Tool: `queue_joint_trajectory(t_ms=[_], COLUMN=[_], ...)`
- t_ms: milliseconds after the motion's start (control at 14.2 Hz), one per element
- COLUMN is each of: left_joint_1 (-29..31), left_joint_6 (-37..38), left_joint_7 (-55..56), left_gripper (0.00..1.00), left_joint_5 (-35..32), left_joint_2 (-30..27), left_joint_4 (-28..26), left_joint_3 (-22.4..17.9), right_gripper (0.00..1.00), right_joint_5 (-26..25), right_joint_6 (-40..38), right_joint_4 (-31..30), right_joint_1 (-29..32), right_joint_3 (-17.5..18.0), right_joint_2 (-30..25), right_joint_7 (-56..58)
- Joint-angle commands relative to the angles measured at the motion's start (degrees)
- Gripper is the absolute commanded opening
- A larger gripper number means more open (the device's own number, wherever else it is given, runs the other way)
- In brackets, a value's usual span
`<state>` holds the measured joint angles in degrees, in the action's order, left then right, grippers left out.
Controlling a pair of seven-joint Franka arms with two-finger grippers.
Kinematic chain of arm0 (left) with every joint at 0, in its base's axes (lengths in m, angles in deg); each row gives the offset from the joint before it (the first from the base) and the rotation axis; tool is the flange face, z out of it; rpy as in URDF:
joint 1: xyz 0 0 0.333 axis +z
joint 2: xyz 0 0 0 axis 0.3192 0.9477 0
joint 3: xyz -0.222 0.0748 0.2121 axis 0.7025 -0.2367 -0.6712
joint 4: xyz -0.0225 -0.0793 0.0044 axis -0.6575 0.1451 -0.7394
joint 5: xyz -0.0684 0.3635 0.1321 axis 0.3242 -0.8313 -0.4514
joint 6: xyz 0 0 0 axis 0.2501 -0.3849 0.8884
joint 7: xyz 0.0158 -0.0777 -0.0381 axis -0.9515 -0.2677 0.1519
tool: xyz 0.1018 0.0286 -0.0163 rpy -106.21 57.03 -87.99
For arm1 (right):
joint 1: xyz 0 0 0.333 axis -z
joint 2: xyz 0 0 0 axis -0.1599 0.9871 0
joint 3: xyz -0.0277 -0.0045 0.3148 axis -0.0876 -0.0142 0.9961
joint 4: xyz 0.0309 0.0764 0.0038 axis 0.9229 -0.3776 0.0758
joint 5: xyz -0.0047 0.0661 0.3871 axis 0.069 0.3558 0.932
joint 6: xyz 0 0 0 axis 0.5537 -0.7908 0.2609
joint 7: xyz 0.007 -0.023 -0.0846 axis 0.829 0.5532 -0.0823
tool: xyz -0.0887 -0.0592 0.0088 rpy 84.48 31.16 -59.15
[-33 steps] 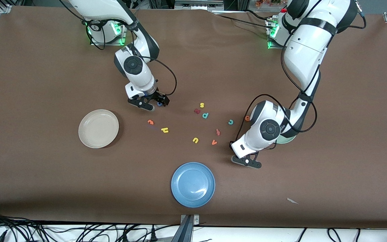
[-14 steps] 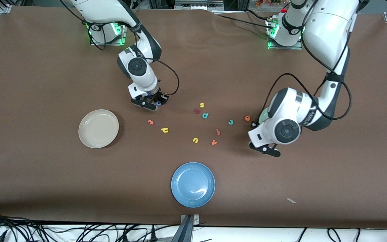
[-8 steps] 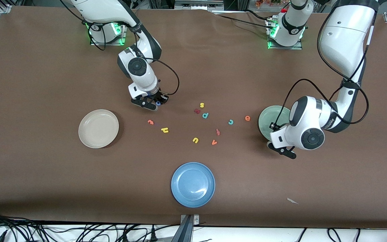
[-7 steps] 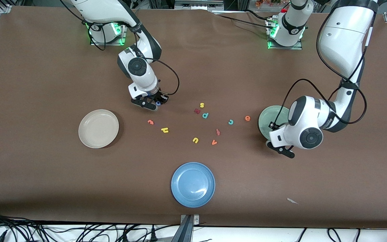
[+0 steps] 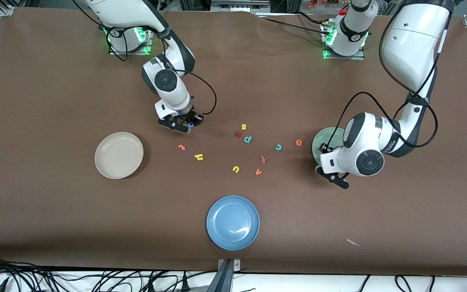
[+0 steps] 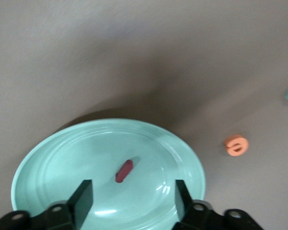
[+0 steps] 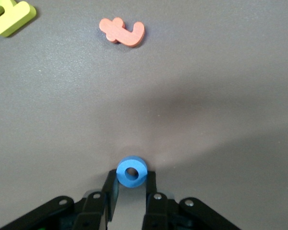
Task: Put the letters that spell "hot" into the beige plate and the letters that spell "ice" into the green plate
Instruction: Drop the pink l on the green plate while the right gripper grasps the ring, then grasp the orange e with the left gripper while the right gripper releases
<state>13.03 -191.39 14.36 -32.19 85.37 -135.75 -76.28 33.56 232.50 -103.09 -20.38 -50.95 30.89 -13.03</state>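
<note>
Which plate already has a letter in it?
The green plate, under the open left gripper: a dark red "i" lies in it. The beige plate and blue plate hold nothing.

The left claw (image 6: pixel 130 197) stands open over the green plate (image 6: pixel 53 165); the dark red "i" (image 6: pixel 124 171) lies in the plate between the fingers.
</note>
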Motion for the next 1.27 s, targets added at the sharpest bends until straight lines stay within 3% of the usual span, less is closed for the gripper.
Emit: queue_joint_trajectory(t_ms=[0,282,493,774,986,1197], left_joint_1=[0.14,0.49,0.49,1.63,1.28,1.02], left_joint_6=[-0.02,-0.2,-0.9,-8.18,-18.0,-20.41], left_joint_7=[-8.43,-17.48,-18.3,-18.3,-18.21,-18.3], left_gripper=[1.0,1.0,1.0,1.0,1.0,1.0], left_joint_5=[-0.64,-0.38,-0.47,-0.47,-0.82,-2.04], left_joint_2=[-2.72,-3.59,-4.12,-5.0,-7.28,-8.17], left_joint_4=[-1.18,-1.35,-2.84,-9.33,-17.85,-19.9], left_joint_3=[2.9,5.37,7.65,8.98,10.11,10.3], right_gripper=[0.21,0.21,0.16,0.13,0.1,0.1], right_joint_5=[-0.64,-0.64,-0.64,-0.64,-0.73,-0.82], right_joint_6=[1.18,1.27,1.27,1.18,-0.22,-5.83], right_joint_4=[1.94,2.03,2.03,2.29,4.05,7.47], right_joint_1=[-1.0,-1.0,-1.0,-0.92,-0.83,-0.74], right_joint_3=[-0.4,-0.4,-0.4,-0.4,-0.75,-1.37], right_joint_2=[2.32,2.76,2.76,2.67,1.97,1.71], right_joint_7=[-1.0,-1.0,-1.0,-1.0,-0.73,-0.65])
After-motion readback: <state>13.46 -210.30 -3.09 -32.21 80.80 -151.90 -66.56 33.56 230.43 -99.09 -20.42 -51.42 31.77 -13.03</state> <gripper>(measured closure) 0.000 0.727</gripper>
